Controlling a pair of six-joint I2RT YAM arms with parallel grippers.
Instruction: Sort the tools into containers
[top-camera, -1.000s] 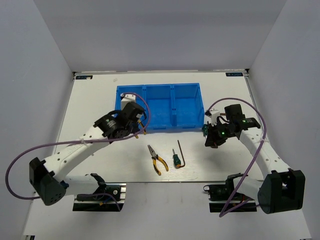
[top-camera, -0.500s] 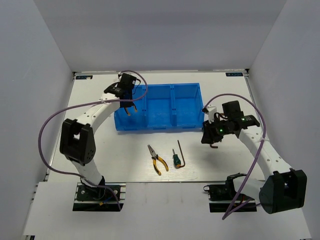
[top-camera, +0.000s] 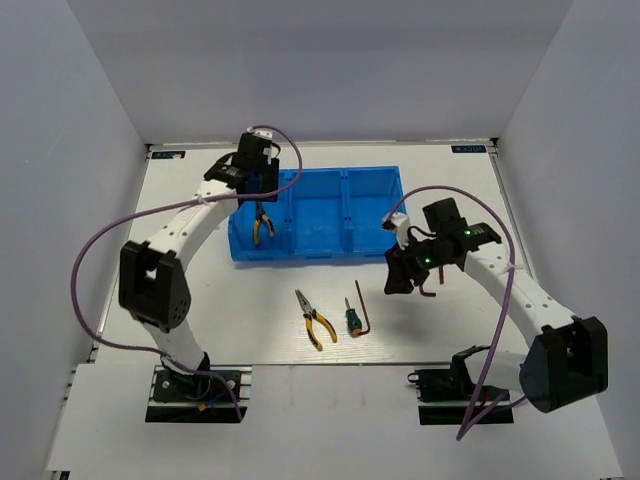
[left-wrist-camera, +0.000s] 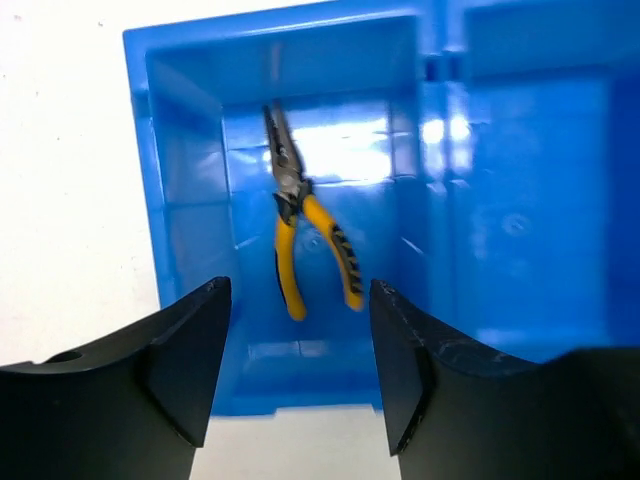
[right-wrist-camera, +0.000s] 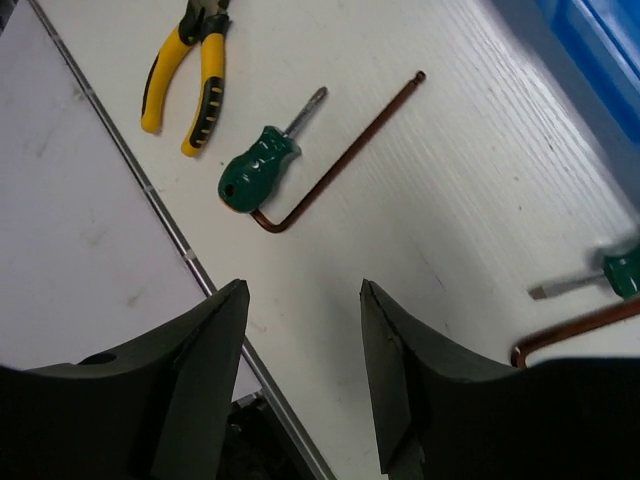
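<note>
The blue tray has three compartments. One yellow-handled pliers lies in its left one, also clear in the left wrist view as pliers inside the tray. My left gripper hangs open above it, its fingers empty. My right gripper is open and empty over bare table. Ahead of it lie a second pliers, a green screwdriver and a hex key. Another screwdriver and hex key lie to its right.
The loose pliers, screwdriver and hex key lie near the table's front edge. A hex key pokes out beside the right arm. Purple cables loop off both arms. The tray's middle and right compartments hold nothing.
My left arm swung out over the tray, its gripper opened, and the pliers now lie in the left compartment. My right gripper opened and shifted left, leaving a screwdriver and hex key on the table.
</note>
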